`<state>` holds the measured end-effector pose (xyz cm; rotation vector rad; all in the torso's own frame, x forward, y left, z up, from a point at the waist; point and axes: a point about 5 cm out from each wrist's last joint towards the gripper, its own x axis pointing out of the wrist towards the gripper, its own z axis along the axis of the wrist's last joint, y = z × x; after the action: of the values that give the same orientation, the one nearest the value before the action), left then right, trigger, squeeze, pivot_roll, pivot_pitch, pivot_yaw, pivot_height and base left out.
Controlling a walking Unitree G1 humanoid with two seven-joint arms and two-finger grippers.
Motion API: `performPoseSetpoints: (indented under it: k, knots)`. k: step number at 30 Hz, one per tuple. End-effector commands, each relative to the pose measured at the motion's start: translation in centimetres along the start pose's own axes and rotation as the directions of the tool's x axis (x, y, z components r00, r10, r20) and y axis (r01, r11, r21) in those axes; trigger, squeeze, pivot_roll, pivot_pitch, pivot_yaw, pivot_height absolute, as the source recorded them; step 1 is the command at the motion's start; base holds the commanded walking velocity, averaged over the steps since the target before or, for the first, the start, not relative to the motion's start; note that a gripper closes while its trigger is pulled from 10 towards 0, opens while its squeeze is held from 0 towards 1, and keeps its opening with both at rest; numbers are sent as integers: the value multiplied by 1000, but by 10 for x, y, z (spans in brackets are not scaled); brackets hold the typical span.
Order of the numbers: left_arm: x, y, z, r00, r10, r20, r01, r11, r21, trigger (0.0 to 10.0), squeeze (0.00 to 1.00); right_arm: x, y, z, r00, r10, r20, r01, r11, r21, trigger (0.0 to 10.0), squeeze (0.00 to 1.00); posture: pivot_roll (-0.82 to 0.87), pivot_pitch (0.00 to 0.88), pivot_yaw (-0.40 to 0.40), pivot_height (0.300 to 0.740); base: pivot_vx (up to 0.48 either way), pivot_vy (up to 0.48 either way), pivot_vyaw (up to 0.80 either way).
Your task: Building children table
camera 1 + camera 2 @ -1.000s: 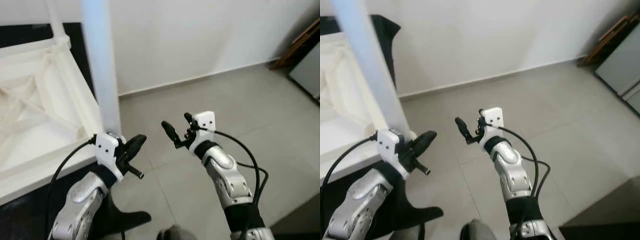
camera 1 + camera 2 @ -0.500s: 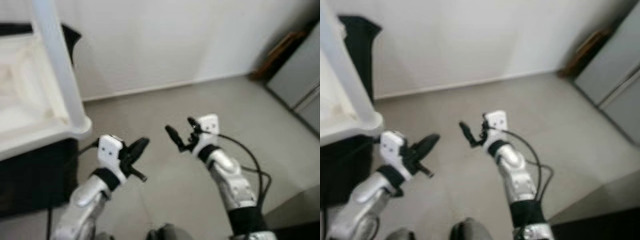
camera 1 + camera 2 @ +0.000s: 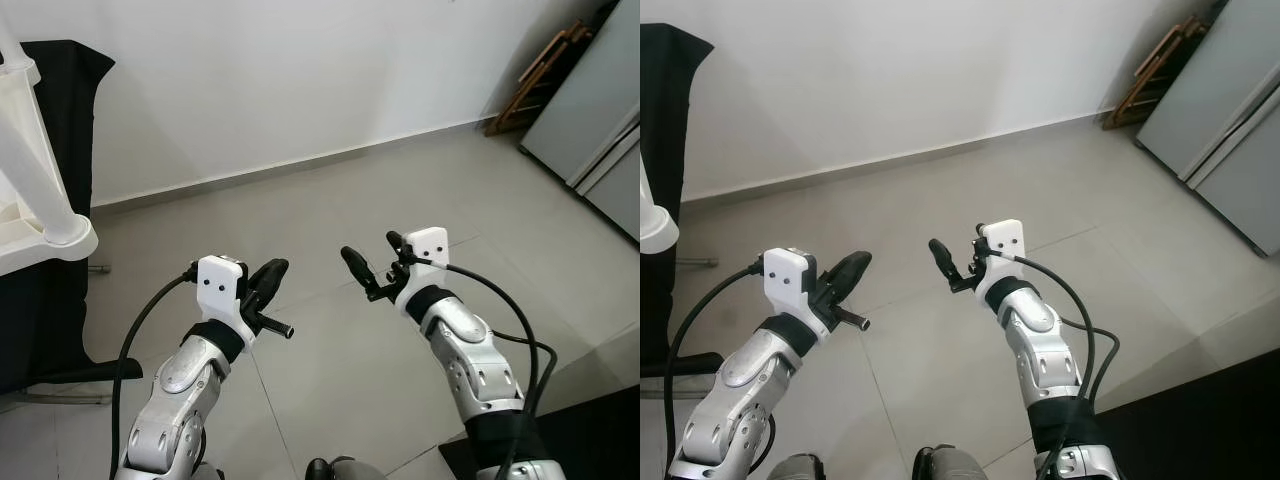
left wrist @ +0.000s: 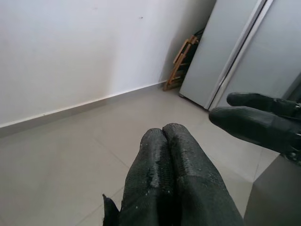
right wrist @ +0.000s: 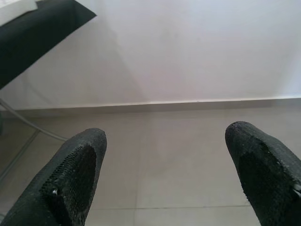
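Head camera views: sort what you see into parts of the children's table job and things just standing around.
Part of the job:
- white table frame, its leg and rounded corner at the far left
- left gripper, shut, holding nothing
- right gripper, open, holding nothing

Just standing around:
- black cloth behind the frame
- grey cabinet at the far right
- folded wooden rack against the wall

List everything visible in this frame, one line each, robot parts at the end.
Table frame: one, white, far left, on a black cloth.
Black cloth: one, draped at the left edge.
Folded wooden rack: one, brown, leaning in the far right corner.
Cabinet: one, grey, right edge.
Floor: grey tiles.
Wall: white.
Left end effector: black fingers shut, empty.
Right end effector: black fingers open, empty.
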<state>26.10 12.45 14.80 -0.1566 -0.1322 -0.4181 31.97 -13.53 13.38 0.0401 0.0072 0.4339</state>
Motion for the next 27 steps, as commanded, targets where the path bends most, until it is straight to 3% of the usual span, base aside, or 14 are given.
performPoseSetpoints:
  k: [1, 27]
  knots:
    - [-3, 1, -5, 1000, -2, -30, 2, 1000, -2, 10000, 0, -1, -1, -3, 1000, -4, -17, 5, 1000, 10, 10000, 0, -44, 204, -147, 740, 341, 0, 0]
    - [0, -1, -6, 999, -17, -31, 17, 1000, 0, 10000, 0, 1, -1, -3, 1000, 5, -20, -5, 1000, 16, 10000, 0, -44, 205, -146, 740, 376, 0, 0]
